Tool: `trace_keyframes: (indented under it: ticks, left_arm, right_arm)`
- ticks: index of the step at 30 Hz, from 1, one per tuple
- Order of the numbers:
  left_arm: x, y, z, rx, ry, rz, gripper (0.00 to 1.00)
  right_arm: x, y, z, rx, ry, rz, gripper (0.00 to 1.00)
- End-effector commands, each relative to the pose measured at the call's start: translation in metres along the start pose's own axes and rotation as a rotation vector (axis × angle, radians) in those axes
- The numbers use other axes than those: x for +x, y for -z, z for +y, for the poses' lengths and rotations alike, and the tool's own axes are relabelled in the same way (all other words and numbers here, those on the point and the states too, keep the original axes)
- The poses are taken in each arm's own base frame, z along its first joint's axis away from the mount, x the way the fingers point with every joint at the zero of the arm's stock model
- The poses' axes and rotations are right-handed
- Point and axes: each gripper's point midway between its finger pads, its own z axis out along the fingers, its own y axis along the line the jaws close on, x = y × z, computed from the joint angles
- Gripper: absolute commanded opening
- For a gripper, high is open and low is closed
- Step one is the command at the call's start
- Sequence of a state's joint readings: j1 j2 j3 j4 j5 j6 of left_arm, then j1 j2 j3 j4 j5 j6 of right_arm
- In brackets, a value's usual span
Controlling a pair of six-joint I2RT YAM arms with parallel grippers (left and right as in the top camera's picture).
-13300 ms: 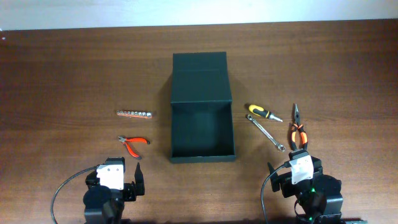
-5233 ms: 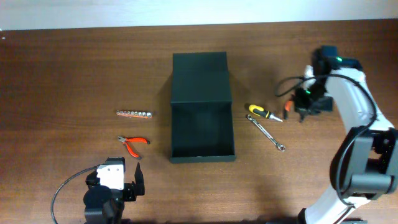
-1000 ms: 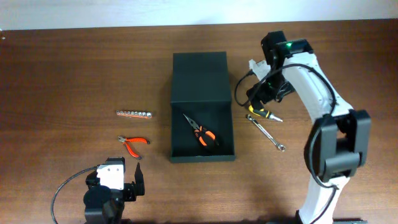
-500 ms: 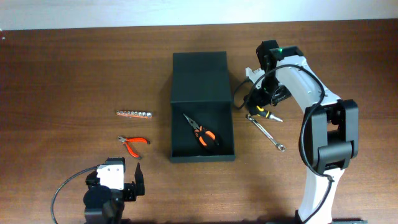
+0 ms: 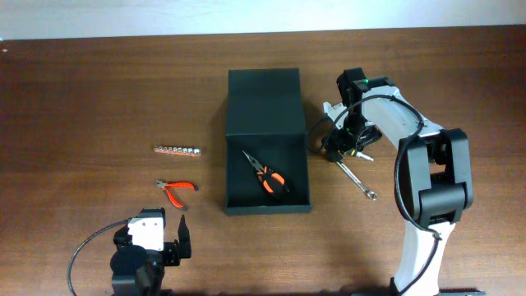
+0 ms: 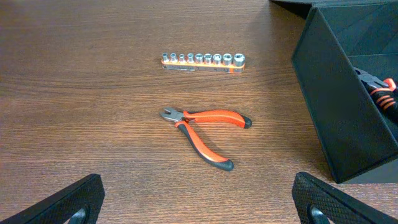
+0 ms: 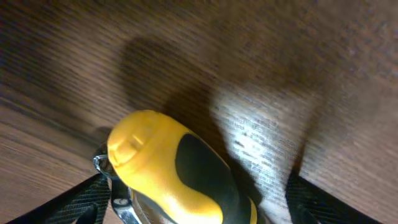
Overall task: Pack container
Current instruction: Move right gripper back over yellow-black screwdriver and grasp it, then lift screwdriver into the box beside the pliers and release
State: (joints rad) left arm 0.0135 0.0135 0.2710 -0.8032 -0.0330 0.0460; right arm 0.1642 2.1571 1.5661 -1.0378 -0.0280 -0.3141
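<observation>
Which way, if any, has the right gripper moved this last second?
Yes. The right gripper slid alongside the container, from lid end toward open end, over the screwdriver.

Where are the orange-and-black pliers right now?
In the overhead view, the orange-and-black pliers lie inside the open dark green container at the table's middle, roughly centred on its floor. The wrench lies on the table outside its right wall.

Socket rail point(image 5: 177, 150), cutters point(image 5: 176, 191), wrench point(image 5: 358, 181); wood tbl point(image 5: 82, 99)
</observation>
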Motion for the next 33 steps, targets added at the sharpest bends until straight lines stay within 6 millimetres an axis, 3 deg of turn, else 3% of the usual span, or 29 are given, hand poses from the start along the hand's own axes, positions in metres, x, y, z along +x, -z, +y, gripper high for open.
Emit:
trace_keyframes:
  ticks: [1, 6, 13, 33]
  left_arm:
    - [0.0, 0.0, -0.001, 0.004, -0.017, -0.006, 0.99]
    - [0.0, 0.0, -0.001, 0.004, -0.017, -0.006, 0.99]
    - [0.0, 0.0, -0.001, 0.004, -0.017, -0.006, 0.99]
    - [0.0, 0.0, -0.001, 0.004, -0.017, -0.006, 0.99]
  right_arm:
    - [-0.001, -0.005, 0.003, -0.023, -0.017, -0.001, 0.85]
    - [-0.001, -0.005, 0.004, -0.03, -0.017, -0.002, 0.72]
    - [-0.004, -0.004, 0.017, -0.101, -0.017, -0.023, 0.72]
    - [-0.014, -0.004, 0.016, -0.106, -0.041, -0.061, 0.32]
